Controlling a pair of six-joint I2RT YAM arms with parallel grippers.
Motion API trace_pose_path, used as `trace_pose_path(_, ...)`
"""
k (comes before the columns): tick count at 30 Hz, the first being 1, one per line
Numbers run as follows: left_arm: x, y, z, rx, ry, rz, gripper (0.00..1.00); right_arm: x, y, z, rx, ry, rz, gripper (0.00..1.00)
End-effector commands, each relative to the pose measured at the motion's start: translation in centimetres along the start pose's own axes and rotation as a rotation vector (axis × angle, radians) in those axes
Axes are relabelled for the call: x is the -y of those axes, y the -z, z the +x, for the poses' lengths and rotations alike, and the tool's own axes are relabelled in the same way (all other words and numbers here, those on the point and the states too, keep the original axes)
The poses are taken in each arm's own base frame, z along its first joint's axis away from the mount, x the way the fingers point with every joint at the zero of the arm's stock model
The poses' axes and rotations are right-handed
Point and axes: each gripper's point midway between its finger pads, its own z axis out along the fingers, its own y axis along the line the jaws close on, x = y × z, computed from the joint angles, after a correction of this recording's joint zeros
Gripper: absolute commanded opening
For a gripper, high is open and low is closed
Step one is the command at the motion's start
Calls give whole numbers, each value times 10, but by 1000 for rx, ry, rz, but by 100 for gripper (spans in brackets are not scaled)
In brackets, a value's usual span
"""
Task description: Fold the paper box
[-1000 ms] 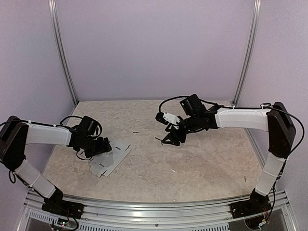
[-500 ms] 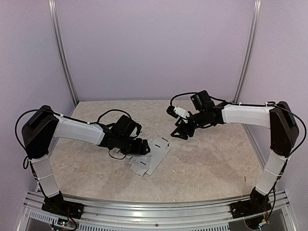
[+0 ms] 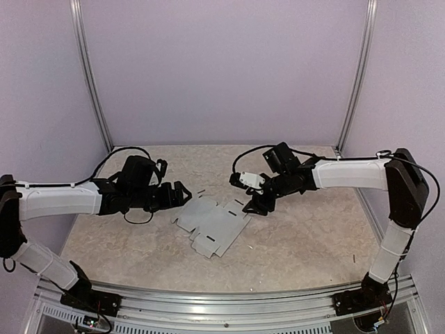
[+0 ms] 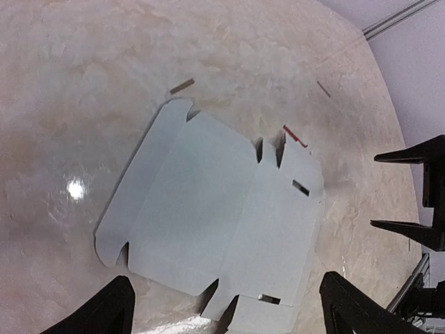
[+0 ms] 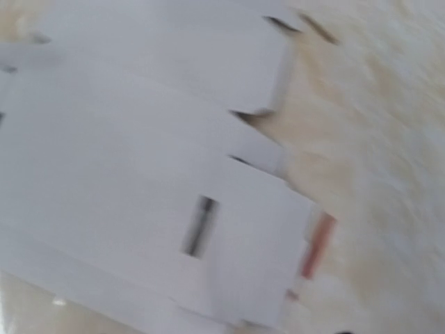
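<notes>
The paper box (image 3: pixel 213 224) is a flat, pale grey die-cut blank with flaps and small dark slots, lying unfolded on the tabletop between the two arms. My left gripper (image 3: pixel 181 195) hovers just off the blank's left edge, open and empty. In the left wrist view the blank (image 4: pixel 215 216) spreads ahead of my left gripper (image 4: pixel 226 321), whose fingers stand wide apart. My right gripper (image 3: pixel 254 206) hangs over the blank's far right corner, and the left wrist view shows its fingers (image 4: pixel 411 157) apart with nothing between them. The blurred right wrist view shows the blank (image 5: pixel 139 160) close below, with no fingers in frame.
Thin scraps lie on the mottled beige tabletop (image 3: pixel 306 243): a brown one (image 4: pixel 182 85) beyond the blank, a red one (image 4: pixel 295 136) at its far edge, another (image 4: pixel 324 88) further off. Lilac walls and metal posts (image 3: pixel 92 76) enclose the table. A metal rail (image 3: pixel 222 306) runs along the near edge.
The blank has travelled right, from the left side to the middle of the table, with the left gripper. That gripper has since drawn back left, off it. The right gripper dipped toward the blank's corner.
</notes>
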Motion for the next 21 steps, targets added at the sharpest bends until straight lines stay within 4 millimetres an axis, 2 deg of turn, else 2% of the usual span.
trace_pose_path(1, -17, -4, 54, -145, 162, 11, 91, -36, -20, 8, -84, 152, -34, 70)
trace_pose_path(6, -35, -3, 73, -172, 250, -4, 90, -66, -33, 2, -101, 277, -22, 77)
trace_pose_path(11, -38, -7, 81, -185, 346, 68, 86, -70, -48, -3, -110, 256, -29, 79)
trace_pose_path(21, -29, -31, 87, -222, 432, 148, 88, -86, -69, 17, -168, 201, -122, 79)
